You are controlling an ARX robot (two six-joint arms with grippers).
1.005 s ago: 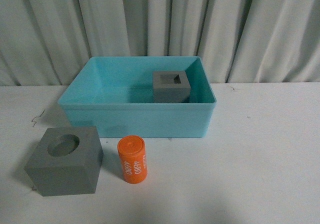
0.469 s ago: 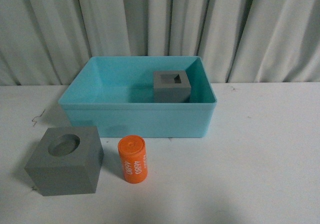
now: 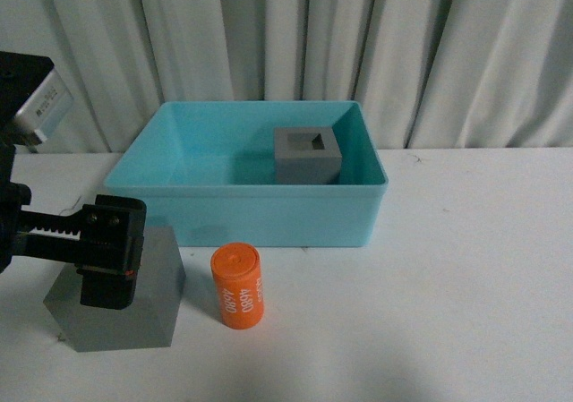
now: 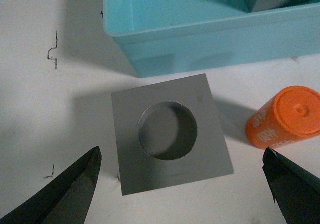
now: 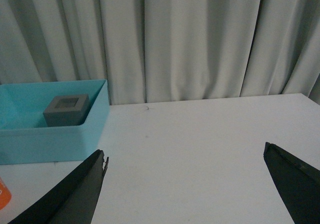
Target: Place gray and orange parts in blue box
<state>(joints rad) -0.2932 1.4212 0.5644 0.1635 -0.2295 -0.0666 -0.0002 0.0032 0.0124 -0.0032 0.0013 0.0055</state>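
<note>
The left hand [image 4: 181, 154] hovers open over the round-recess cube [image 4: 169, 134], one finger on either side; the orange cylinder [image 3: 237, 287] stands just beside the cube on the worktop [image 3: 448, 286]; the right hand [image 5: 184, 150] is open above the worktop; farther back, the blue box [image 3: 269, 214] holds the square-recess cube [image 3: 307, 156].

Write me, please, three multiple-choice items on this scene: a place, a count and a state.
1. Where is the square-recess cube? A in the blue box; B behind it; C right of it.
2. How many parts stand outside the box? A one; B two; C three.
3. How is the left gripper? A open over the round-recess cube; B shut, empty; C shut on a part.
Answers: A, walls surround it; B, that cube and the orange cylinder; A, jaws spread wide beside it.
</note>
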